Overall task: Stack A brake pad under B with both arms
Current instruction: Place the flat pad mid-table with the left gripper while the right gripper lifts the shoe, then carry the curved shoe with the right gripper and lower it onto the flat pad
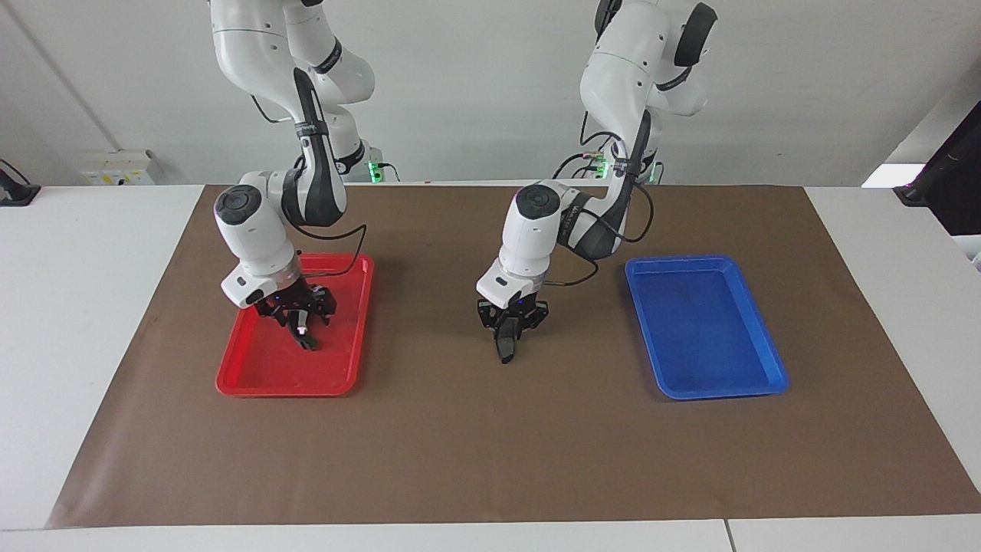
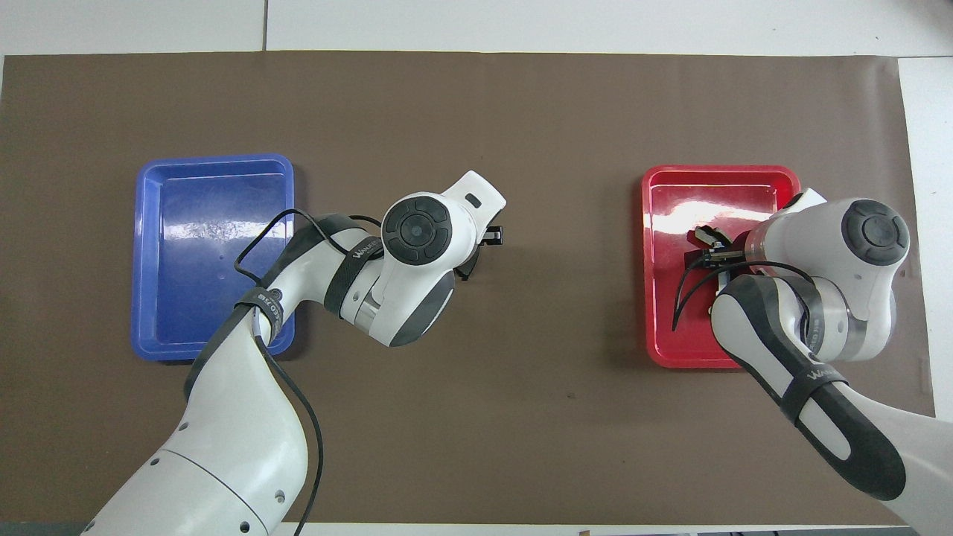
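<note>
My left gripper (image 1: 506, 337) hangs over the middle of the brown mat, between the two trays. It is half open and opening around a short dark grey pad, the A brake pad (image 1: 504, 349), which hangs down with its lower end at or just above the mat. My right gripper (image 1: 305, 331) is low inside the red tray (image 1: 264, 379). It is wide open around a black piece with a small silver spot, which looks like B (image 1: 308, 341), seen end-on just above the tray floor. In the overhead view both wrists cover most of the grippers and both pads.
A blue tray (image 1: 705, 383) lies on the mat toward the left arm's end; nothing shows in it. The red tray (image 2: 670, 335) lies toward the right arm's end. The brown mat (image 1: 490, 460) covers the table between and around them.
</note>
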`<state>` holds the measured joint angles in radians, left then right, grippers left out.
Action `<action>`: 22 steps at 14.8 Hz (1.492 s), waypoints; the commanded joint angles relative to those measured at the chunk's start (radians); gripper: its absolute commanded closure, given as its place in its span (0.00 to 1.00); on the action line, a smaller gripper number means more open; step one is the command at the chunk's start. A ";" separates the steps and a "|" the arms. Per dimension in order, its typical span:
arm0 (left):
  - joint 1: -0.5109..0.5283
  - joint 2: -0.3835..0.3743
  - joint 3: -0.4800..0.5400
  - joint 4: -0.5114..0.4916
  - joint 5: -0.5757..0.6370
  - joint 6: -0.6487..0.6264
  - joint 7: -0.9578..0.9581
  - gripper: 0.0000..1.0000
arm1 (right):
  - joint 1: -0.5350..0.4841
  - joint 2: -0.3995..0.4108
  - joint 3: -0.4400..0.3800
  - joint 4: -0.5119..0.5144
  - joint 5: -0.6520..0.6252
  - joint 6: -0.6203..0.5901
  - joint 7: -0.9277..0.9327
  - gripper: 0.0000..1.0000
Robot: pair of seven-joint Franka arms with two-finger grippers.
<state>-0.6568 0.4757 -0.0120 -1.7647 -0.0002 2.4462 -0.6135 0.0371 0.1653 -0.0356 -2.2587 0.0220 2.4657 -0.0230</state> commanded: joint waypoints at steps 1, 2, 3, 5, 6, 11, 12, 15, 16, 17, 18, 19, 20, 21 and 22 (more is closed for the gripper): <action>0.029 -0.098 0.007 -0.048 -0.003 -0.067 0.001 0.00 | -0.003 -0.018 0.002 -0.007 0.022 -0.024 -0.049 0.23; 0.051 -0.162 0.007 -0.080 -0.003 -0.123 0.004 0.00 | -0.005 -0.018 0.002 -0.007 0.022 -0.024 -0.076 0.39; 0.086 -0.225 0.007 -0.106 -0.003 -0.186 0.021 0.00 | -0.005 -0.018 0.002 -0.007 0.022 -0.024 -0.084 0.60; 0.155 -0.296 0.007 -0.117 -0.003 -0.321 0.111 0.00 | -0.005 -0.017 0.002 -0.004 0.022 -0.024 -0.077 1.00; 0.199 -0.327 0.009 -0.116 -0.003 -0.390 0.159 0.00 | -0.005 -0.017 0.002 -0.001 0.022 -0.025 -0.072 1.00; 0.428 -0.419 0.007 -0.111 -0.003 -0.582 0.398 0.00 | -0.002 -0.033 0.017 0.109 0.030 -0.200 0.007 1.00; 0.465 -0.442 0.009 -0.107 -0.003 -0.611 0.446 0.00 | -0.002 -0.039 0.031 0.143 0.030 -0.247 0.017 1.00; 0.587 -0.502 0.011 -0.090 -0.003 -0.645 0.616 0.00 | -0.002 -0.021 0.104 0.275 0.030 -0.342 0.028 1.00; 0.615 -0.506 0.011 -0.049 -0.004 -0.689 0.647 0.00 | 0.000 -0.004 0.118 0.307 0.029 -0.359 0.031 1.00; 0.641 -0.499 0.011 0.011 -0.004 -0.749 0.661 0.00 | 0.007 -0.001 0.137 0.324 0.029 -0.364 0.034 1.00; 0.666 -0.491 0.011 0.072 -0.004 -0.800 0.670 0.00 | 0.036 0.000 0.143 0.333 0.027 -0.364 0.052 1.00; 0.674 -0.487 0.011 0.117 -0.004 -0.837 0.670 0.00 | 0.065 0.006 0.141 0.335 0.027 -0.355 0.117 1.00; 0.675 -0.486 0.011 0.146 -0.003 -0.858 0.670 0.00 | 0.098 0.016 0.143 0.344 0.026 -0.344 0.215 1.00; 0.675 -0.486 0.011 0.168 0.002 -0.874 0.669 0.00 | 0.140 0.029 0.143 0.367 0.021 -0.346 0.298 1.00; 0.677 -0.483 0.011 0.191 0.005 -0.900 0.669 0.00 | 0.182 0.057 0.141 0.408 0.019 -0.356 0.358 1.00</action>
<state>0.0128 -0.0296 0.0091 -1.6380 -0.0001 1.6068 0.0482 0.1589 0.1697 0.1057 -1.9303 0.0354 2.1228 0.2226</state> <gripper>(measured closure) 0.000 0.586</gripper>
